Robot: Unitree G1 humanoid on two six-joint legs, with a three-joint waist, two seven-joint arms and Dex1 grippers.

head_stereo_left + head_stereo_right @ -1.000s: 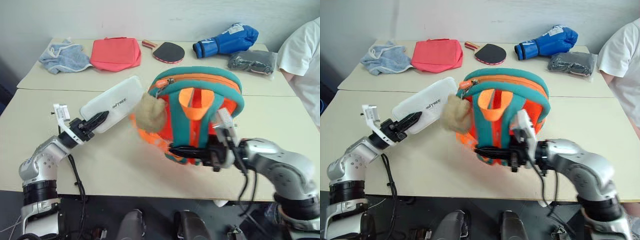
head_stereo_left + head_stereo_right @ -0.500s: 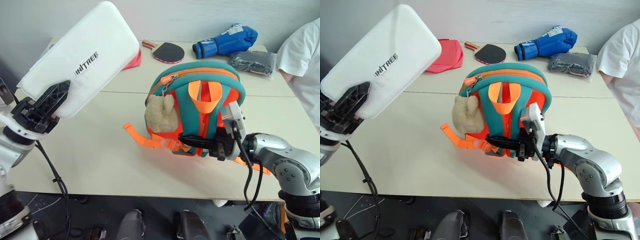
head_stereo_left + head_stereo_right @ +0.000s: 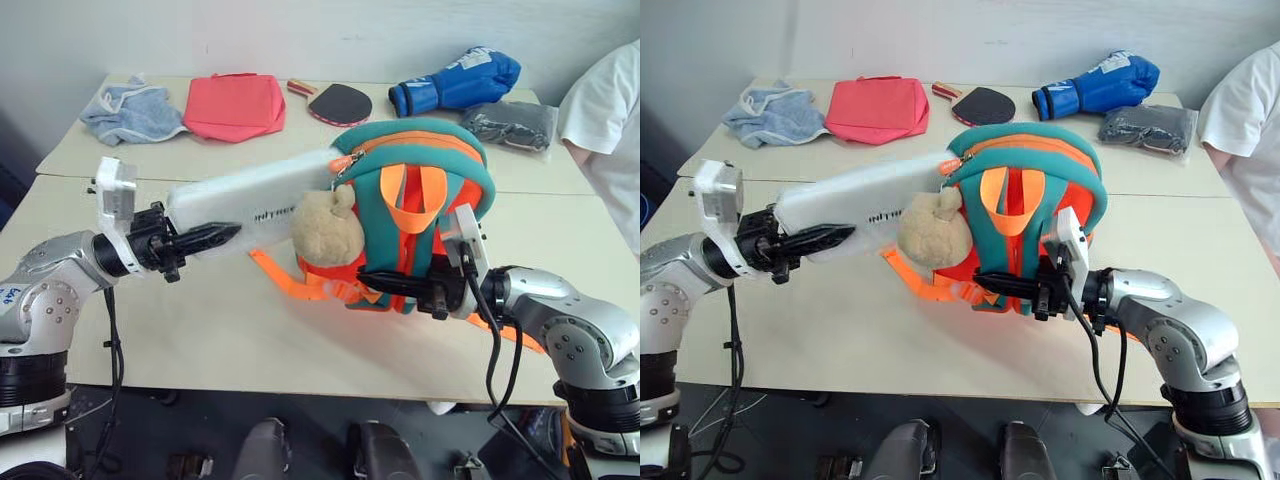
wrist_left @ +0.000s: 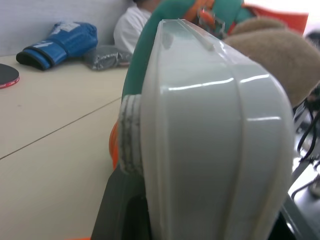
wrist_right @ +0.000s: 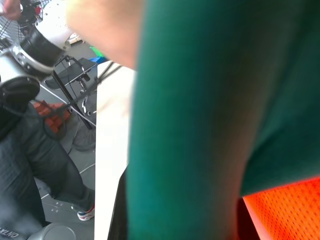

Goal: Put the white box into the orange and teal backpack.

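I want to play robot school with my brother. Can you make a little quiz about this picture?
1. True or false: the white box lies flat on the table.
2. Which gripper holds the orange and teal backpack? A left, B right.
3. What fluffy toy hangs on the backpack?

Key:
1. False: the left gripper holds it up, its far end at the backpack.
2. B, the right gripper.
3. A tan plush bear.
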